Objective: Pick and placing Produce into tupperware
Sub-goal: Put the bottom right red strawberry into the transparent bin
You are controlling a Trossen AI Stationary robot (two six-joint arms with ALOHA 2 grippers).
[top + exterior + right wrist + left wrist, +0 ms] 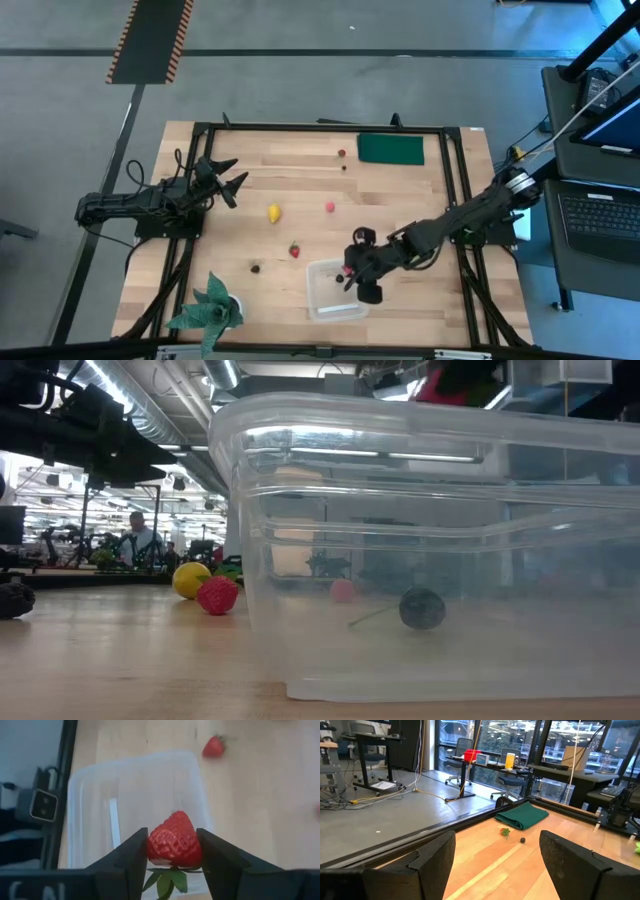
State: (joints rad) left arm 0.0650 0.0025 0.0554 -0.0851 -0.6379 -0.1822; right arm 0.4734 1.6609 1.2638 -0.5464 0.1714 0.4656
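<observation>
The clear tupperware (333, 292) stands near the table's front edge, and a dark berry (422, 608) with a thin stem lies on its floor. My right gripper (351, 272) hangs over its right rim, shut on a red strawberry (174, 840). On the bare wood lie a yellow lemon (273, 212), a pink berry (329, 206), another strawberry (294, 250) and a dark piece (255, 268). My left gripper (228, 180) waits open at the table's left, holding nothing. My right gripper pinches the strawberry by its two opposite sides (153, 846) between its fingers, close to the leafy end. The fingers slant down from the table's right. The berry is lifted clear above the tupperware (135, 805), its tip away from the wrist and its green leaves (167, 881) toward it.
A dark green pad (391, 149) lies at the far right, with a small red piece (341, 153) and a dark one (344, 167) beside it. A teal leafy plant (210, 310) stands at the near left corner. Black frame rails run along the table's edges.
</observation>
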